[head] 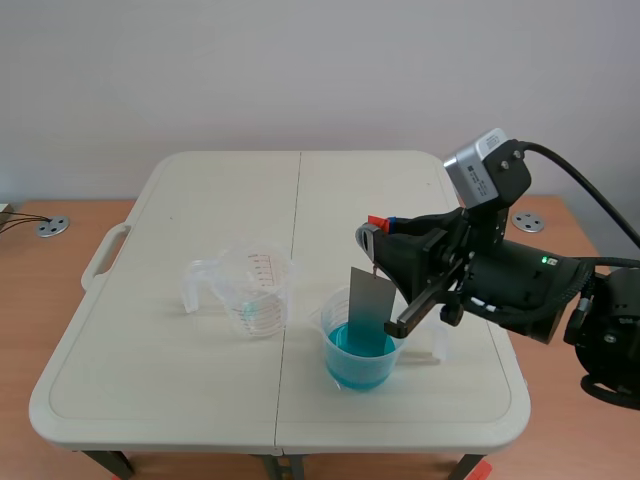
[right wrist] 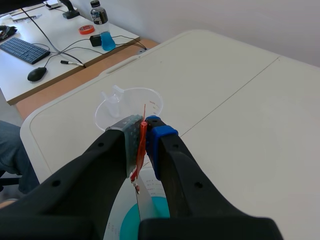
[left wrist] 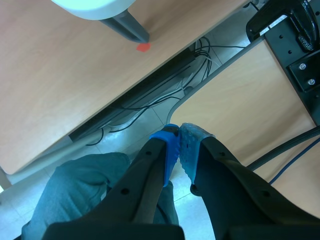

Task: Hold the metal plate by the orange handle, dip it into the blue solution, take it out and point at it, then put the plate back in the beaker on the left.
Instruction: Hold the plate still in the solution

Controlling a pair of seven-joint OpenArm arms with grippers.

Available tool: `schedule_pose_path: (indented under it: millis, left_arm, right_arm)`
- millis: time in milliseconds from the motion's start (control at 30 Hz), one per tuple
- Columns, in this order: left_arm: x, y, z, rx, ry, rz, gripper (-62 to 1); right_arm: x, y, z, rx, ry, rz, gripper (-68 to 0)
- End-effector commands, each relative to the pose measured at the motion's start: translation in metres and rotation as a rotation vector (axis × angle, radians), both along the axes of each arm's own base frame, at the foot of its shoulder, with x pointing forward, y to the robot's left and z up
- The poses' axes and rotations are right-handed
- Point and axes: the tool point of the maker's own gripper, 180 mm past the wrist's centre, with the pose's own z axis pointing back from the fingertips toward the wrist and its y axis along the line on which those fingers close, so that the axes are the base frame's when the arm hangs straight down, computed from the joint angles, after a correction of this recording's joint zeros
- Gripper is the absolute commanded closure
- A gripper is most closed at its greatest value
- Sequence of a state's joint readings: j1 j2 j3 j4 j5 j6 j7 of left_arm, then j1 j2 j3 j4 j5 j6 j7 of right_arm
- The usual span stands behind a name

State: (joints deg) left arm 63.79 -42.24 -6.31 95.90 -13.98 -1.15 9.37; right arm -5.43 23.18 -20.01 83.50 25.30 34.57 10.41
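Observation:
My right gripper is shut on the thin orange handle over the right beaker. Below the handle the grey metal plate hangs upright, its lower end in the blue solution. In the right wrist view the handle is pinched between my pads, and the plate drops toward the solution. An empty clear beaker stands to the left, ahead of the gripper. My left gripper is shut on nothing, off the table and facing the floor.
The white folding table has a centre seam and a carry handle on its left edge. A desk with a keyboard and a bottle stands beyond it. Cables and grey-green cloth lie below the left gripper.

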Motion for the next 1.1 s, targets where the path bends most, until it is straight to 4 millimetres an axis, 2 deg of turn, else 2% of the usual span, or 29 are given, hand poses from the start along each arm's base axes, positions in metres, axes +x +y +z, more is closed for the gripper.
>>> schedule_pose_path:
  millis: [0, 667, 967, 1067]
  left_arm:
    - [0.004, -0.007, 0.003, -0.023, -0.017, 0.001, -1.6]
    - [0.007, -0.01, 0.003, -0.037, -0.022, -0.009, -1.6]
    - [0.007, -0.01, 0.003, -0.038, -0.022, -0.009, -1.6]
    - [0.007, -0.01, 0.003, -0.038, -0.022, -0.009, -1.6]
  right_arm:
    - [0.003, 0.001, 0.008, 0.013, -0.022, 0.001, -1.3]
    - [0.004, 0.001, 0.01, 0.021, -0.022, -0.002, -1.3]
    - [-0.002, 0.006, 0.022, 0.024, -0.049, 0.035, -1.3]
    - [-0.006, 0.008, 0.032, 0.039, -0.062, 0.046, -1.3]
